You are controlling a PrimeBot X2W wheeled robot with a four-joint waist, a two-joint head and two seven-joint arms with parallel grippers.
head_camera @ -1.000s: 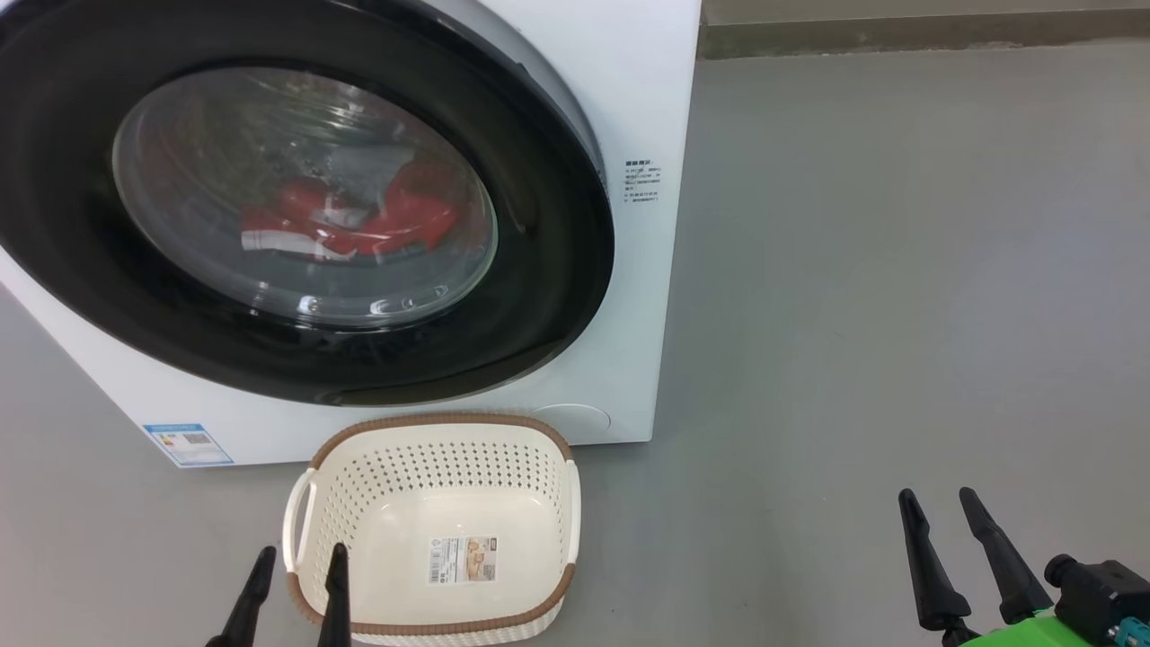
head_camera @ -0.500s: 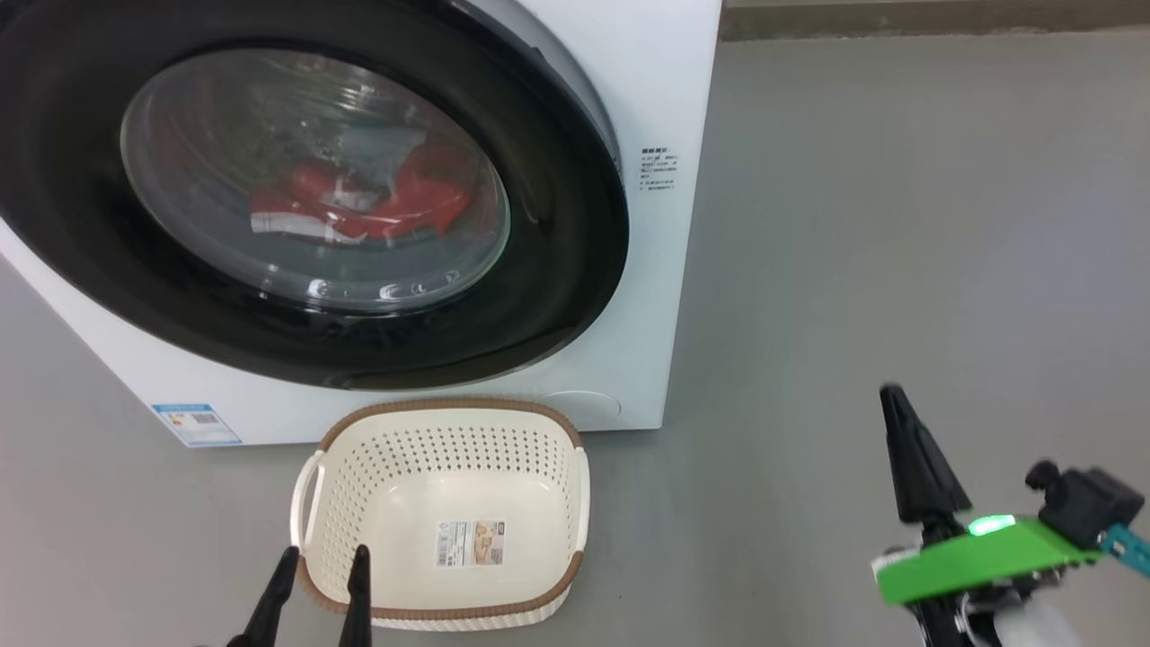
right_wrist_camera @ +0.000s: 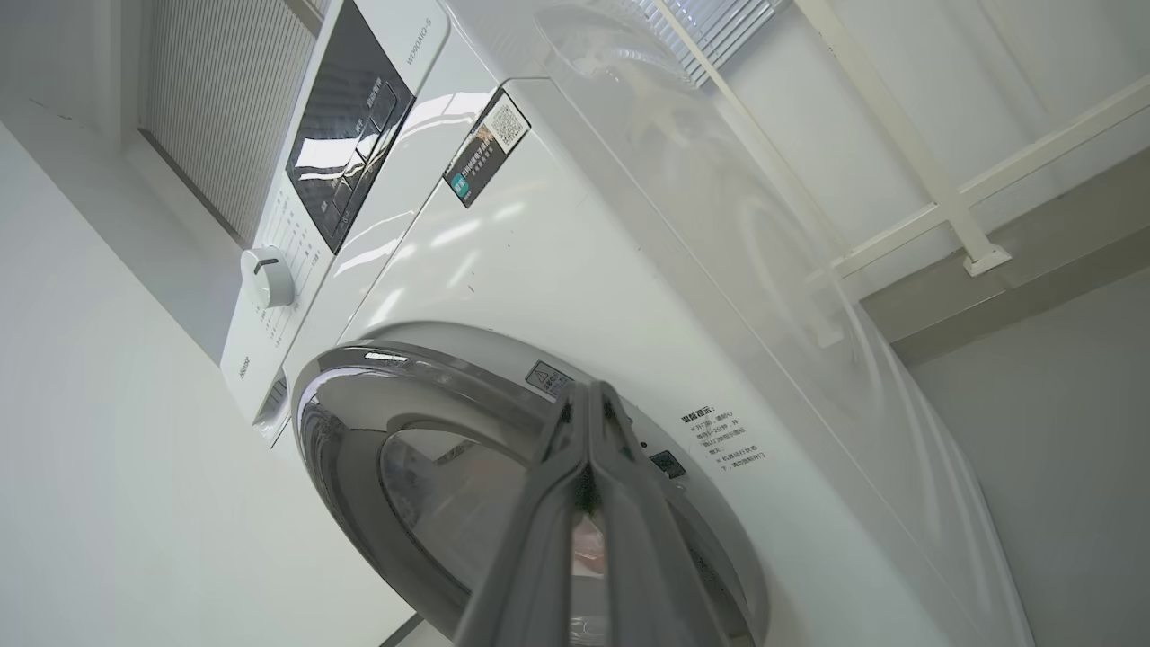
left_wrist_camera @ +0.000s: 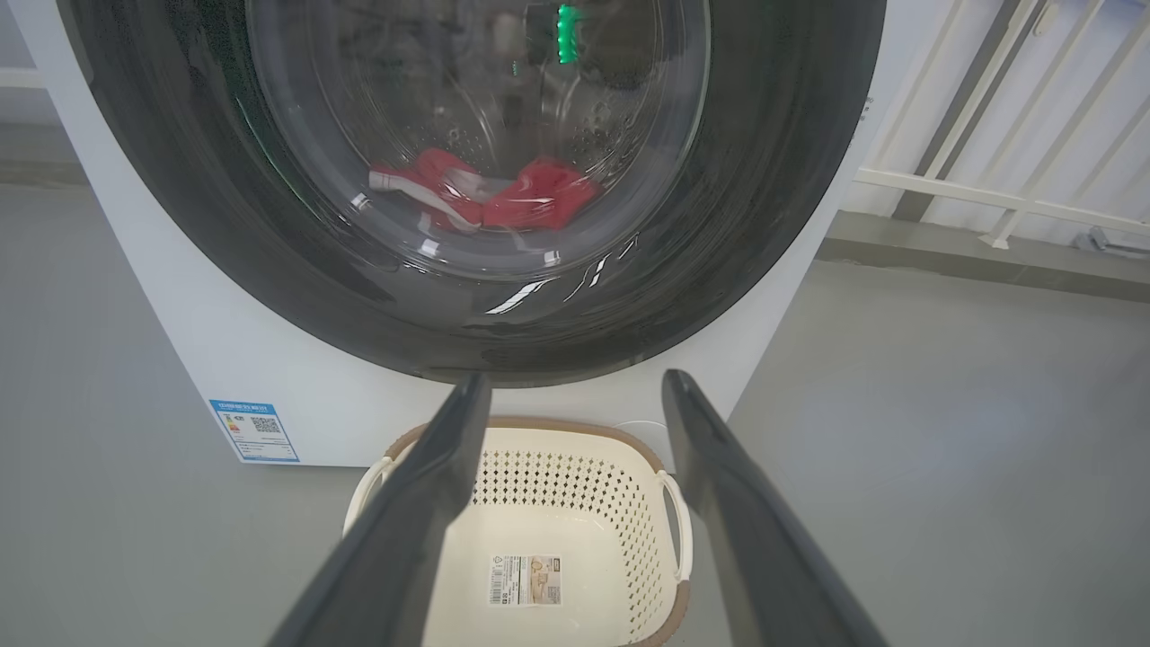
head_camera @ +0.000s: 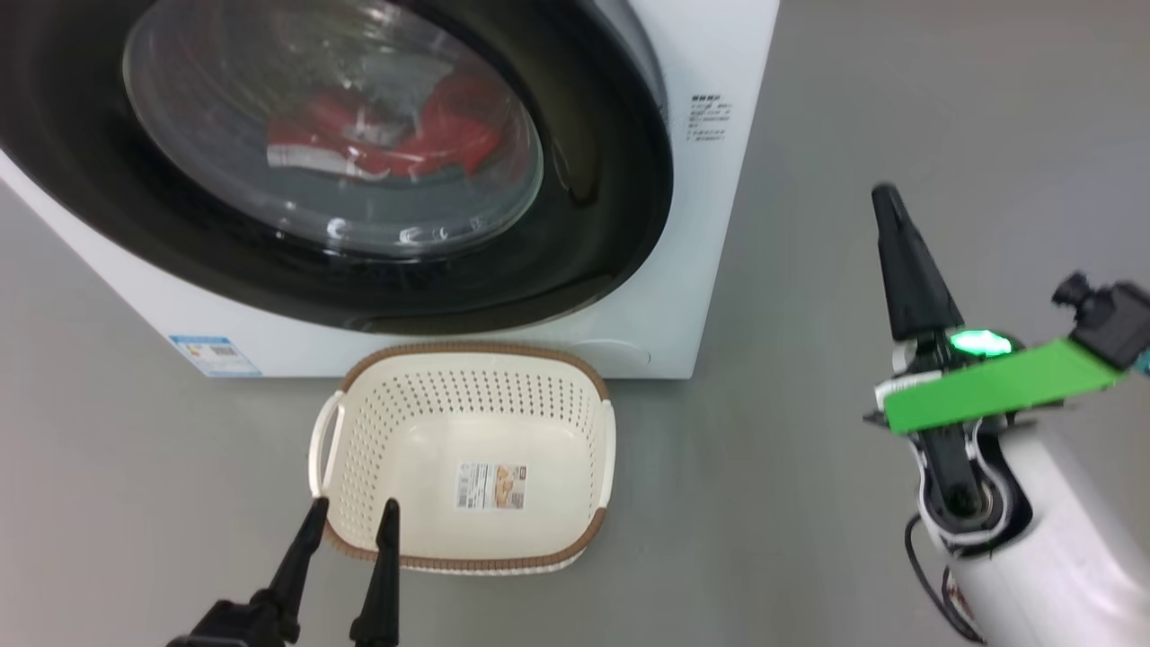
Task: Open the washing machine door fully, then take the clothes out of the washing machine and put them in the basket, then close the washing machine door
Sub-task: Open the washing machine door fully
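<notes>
The washing machine door [head_camera: 620, 198] shut on the clothes [head_camera: 386, 135], the basket [head_camera: 467, 349] on the floor below it
In the head view the door fills 11 o'clock on the washing machine [head_camera: 719, 225]; red clothes with white trim lie low in the drum behind the glass, and a greyish piece above them is blurred by reflections. The basket stands at 6 o'clock, just before the machine, with a sticker [head_camera: 490, 485] on its bottom. The door's top and left are cut off by the picture's edge. The left gripper [head_camera: 352, 505] at 7 o'clock, fingers spread and holding nothing, covers part of the basket's near rim. The right gripper [head_camera: 885, 193] at 3 o'clock is clenched on nothing, clear of the machine; a second ago it sat at 5 o'clock with fingers parted. The camera has also shifted since
</notes>
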